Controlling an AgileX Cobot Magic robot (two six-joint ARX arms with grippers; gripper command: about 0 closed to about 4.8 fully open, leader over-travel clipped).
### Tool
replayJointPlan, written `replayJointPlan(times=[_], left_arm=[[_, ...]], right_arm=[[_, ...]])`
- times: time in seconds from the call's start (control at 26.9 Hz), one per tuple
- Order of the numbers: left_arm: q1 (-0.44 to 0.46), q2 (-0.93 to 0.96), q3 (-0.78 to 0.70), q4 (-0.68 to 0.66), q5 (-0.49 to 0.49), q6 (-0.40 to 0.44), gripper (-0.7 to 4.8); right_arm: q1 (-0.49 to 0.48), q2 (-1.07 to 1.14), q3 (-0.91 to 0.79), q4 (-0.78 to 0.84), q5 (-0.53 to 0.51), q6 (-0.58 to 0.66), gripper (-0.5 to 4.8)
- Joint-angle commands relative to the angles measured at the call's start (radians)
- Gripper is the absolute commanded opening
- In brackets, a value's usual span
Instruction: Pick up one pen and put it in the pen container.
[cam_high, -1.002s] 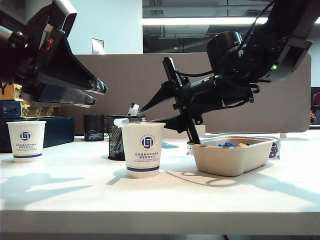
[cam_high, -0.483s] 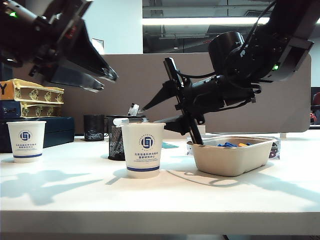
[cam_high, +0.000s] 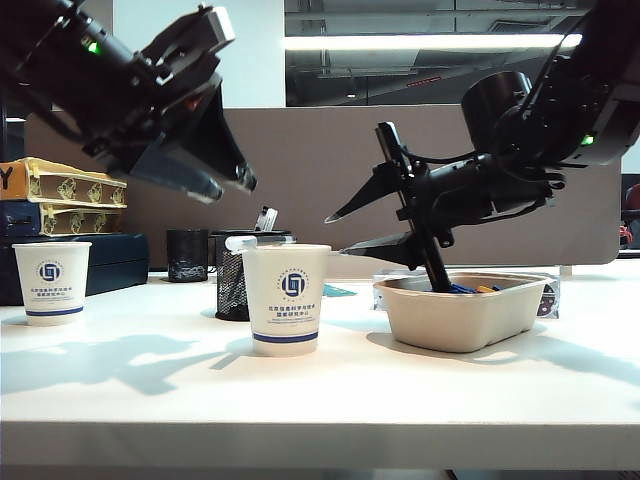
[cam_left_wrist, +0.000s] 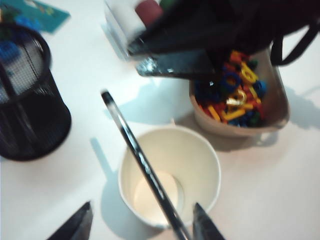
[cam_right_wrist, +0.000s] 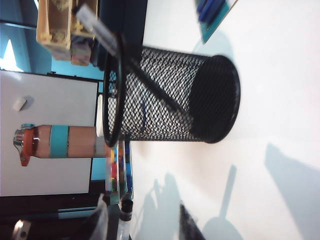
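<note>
The pen (cam_left_wrist: 142, 162) lies flat across the rim of a white paper cup (cam_high: 286, 299) standing near the front of the worktop (cam_high: 320, 390), one end reaching out toward the pen container (cam_right_wrist: 170, 97). The left gripper (cam_left_wrist: 140, 222) hangs in the air above this cup, its jaws spread wide and holding nothing; in the left wrist view the pen's near end runs between the two fingertips (cam_left_wrist: 75, 225), closer to one of them, though the gripper sits well above it in the exterior view. The black mesh pen container stands just behind the cup and already has a pen (cam_right_wrist: 135, 62) leaning inside it, the cap poking over the rim. The right gripper (cam_high: 345, 232) is raised on the right side, beside the container and above a pale tray (cam_high: 460, 310) of small coloured pieces; its jaws are parted and empty. A second paper cup (cam_high: 52, 282) stands far to the left, and a small glossy black cup (cam_high: 188, 255) sits behind.
</note>
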Motion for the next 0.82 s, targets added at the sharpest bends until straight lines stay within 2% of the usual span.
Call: replayJointPlan(times=[0.04, 0.22, 0.45, 0.82], left_arm=[[0.0, -0.003, 0.039, -0.027, -0.03, 0.003, 2.51], [0.0, 0.026, 0.105, -0.101, -0.047, 0.003, 2.51], [0.0, 0.047, 0.117, -0.106, -0.047, 0.003, 2.51], [0.0, 0.047, 0.117, -0.106, -0.039, -0.005, 2.51]], right_arm=[[-0.018, -0.005, 0.004, 0.017, -0.026, -0.023, 1.81], [-0.023, -0.006, 0.004, 0.045, -0.038, -0.043, 1.81], [-0.023, -0.006, 0.049, 0.07, -0.142, -0.074, 1.9], [-0.023, -0.03, 0.087, 0.051, -0.188, -0.163, 2.04]])
